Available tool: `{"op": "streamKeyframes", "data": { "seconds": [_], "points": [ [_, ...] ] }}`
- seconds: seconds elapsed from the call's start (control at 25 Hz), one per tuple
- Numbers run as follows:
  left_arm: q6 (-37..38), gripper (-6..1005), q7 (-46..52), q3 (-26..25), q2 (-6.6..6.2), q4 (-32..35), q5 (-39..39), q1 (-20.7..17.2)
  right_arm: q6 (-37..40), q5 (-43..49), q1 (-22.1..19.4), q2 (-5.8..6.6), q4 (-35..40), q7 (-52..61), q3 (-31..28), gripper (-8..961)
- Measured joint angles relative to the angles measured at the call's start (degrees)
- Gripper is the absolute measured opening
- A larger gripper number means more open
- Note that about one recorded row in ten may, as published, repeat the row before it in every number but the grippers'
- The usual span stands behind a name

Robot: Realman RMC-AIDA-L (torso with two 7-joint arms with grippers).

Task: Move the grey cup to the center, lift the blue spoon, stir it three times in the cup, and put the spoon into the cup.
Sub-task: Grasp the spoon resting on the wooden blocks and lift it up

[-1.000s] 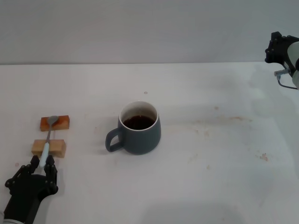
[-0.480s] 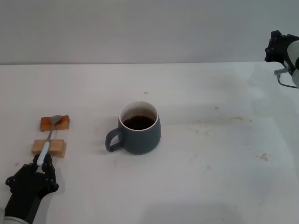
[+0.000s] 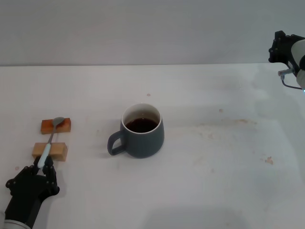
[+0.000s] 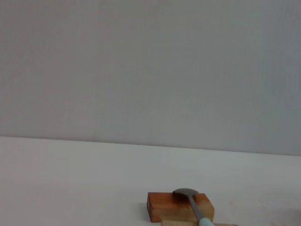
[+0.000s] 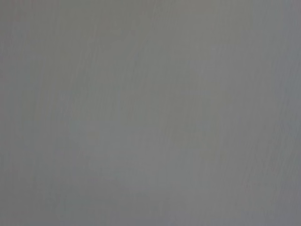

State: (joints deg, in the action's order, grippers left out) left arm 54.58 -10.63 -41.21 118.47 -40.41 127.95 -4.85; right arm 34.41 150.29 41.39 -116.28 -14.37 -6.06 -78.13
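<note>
— Two blocks (image 3: 50, 150) carry the spoon (image 3: 48, 144) — which way does it lie?

— Lengthwise, bowl pointing away from the robot, blue handle end between the left gripper (image 3: 42, 168) fingers. Clamped.

— The cup (image 3: 138, 130)?

— Mid-table, well to the spoon's right. Right gripper (image 3: 281, 47) is parked far off.
</note>
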Motion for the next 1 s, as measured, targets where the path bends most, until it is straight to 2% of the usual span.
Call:
{"op": "streamKeyframes", "data": {
  "seconds": [1.0],
  "points": [
    [2.0,180,0.8,0.1,-0.18,0.1,-0.3,0.8,-0.7,0.0,0.3,0.0,0.0,0.0,0.0,16]
  ]
}}
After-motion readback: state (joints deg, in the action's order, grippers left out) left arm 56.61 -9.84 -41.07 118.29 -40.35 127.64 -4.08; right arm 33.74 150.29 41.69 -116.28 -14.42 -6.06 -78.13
